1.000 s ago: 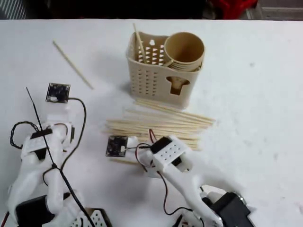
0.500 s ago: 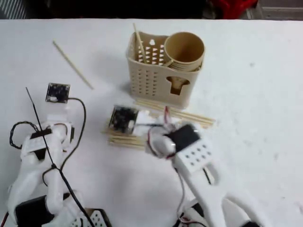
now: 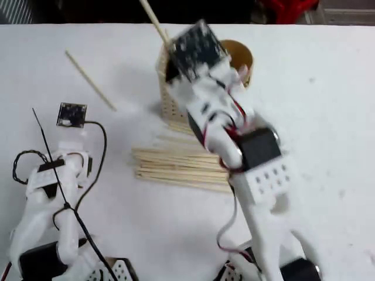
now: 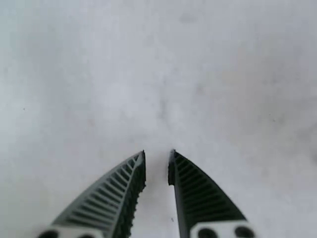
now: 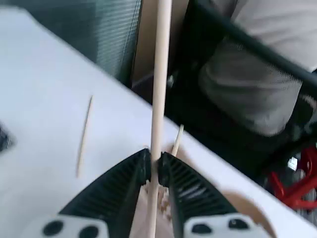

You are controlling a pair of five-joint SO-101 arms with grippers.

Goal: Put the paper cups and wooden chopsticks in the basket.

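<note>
**Right arm delivering one wooden chopstick to the basket.**
The right end effector (image 5: 155,163) is clamped on a pale, round wooden chopstick (image 5: 161,74), held near upright above the cream perforated plastic basket (image 3: 166,105); brown paper cups (image 3: 243,57) already sit nested in one compartment of the basket; a heap of chopsticks (image 3: 176,164) lies on the white table (image 3: 328,88) just in front of the basket, and a single stray one (image 3: 89,79) lies well apart; the left end effector (image 4: 157,166) hangs over bare table, jaws barely parted, holding nothing. The next move probably calls for lowering the stick's end into the free compartment and releasing it; the heap comes after.
</note>
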